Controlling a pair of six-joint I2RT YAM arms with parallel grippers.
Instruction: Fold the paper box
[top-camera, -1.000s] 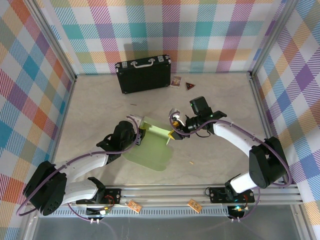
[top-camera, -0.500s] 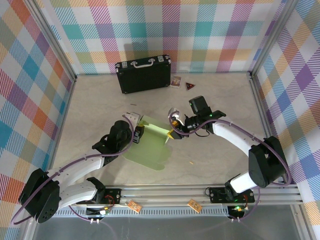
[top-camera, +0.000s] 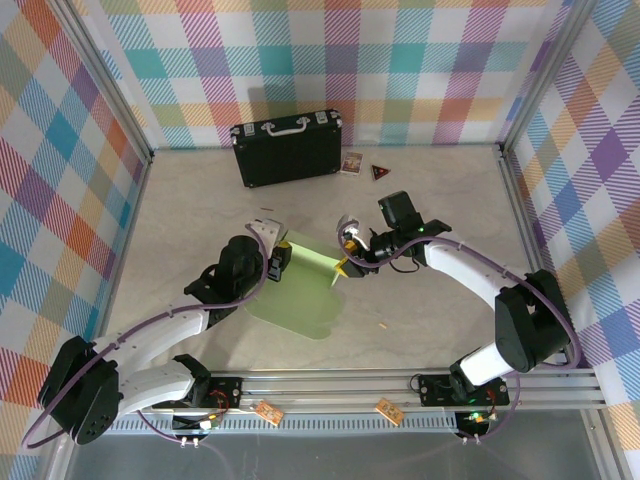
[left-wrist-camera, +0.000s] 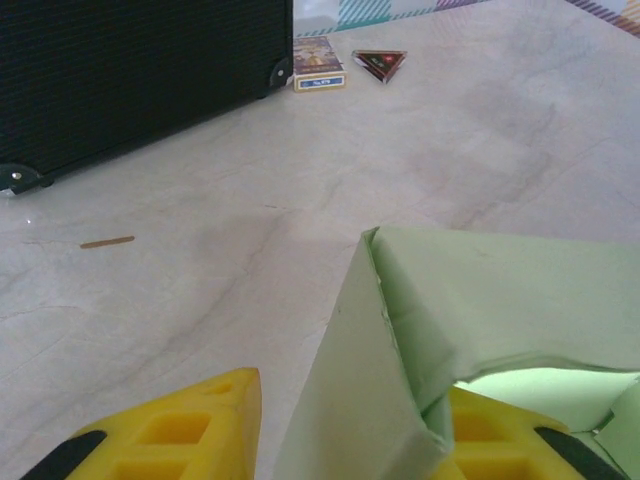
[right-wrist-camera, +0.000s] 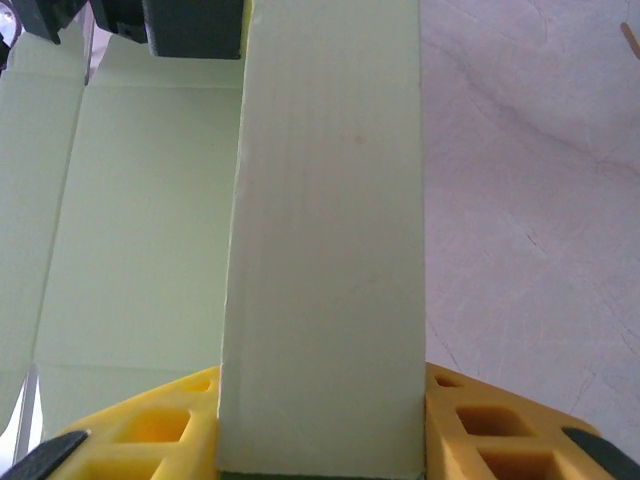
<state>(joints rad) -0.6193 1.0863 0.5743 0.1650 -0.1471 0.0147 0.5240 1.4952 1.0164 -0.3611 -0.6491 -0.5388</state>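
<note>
The paper box (top-camera: 300, 295) lies on the counter (top-camera: 430, 210) between the two tools, partly formed: its base panel is flat, spreading back toward the arm bases, while the edges nearest the tools are turned upward.

The right tool (top-camera: 345, 262) is pinching one raised strip of the card. In its wrist view the pale panel (right-wrist-camera: 330, 250) stands straight up out of the tool (right-wrist-camera: 320, 430) and fills the space between the yellow pads, with the flat base lying off to the tool's left.

The left tool (top-camera: 275, 262) sits at the opposite side. In its wrist view a creased corner of the card (left-wrist-camera: 480, 300) rises between the fingers (left-wrist-camera: 180, 430). The far pad is tucked behind the fold, but a sliver of counter shows between the near pad and the card, so I read this tool (left-wrist-camera: 345, 420) as spread around the corner, not clamped on it.

The step in hand looks like raising the side walls — one side held upright, the other being set up for its fold. The next move probably calls for the left tool to close on its corner and turn it inward along the crease while the right tool holds firm. Thin card buckles easily, so a gentle, square push seems wise.

Well ahead of the left tool stands a black case (left-wrist-camera: 120, 70) — clear of the work.
</note>
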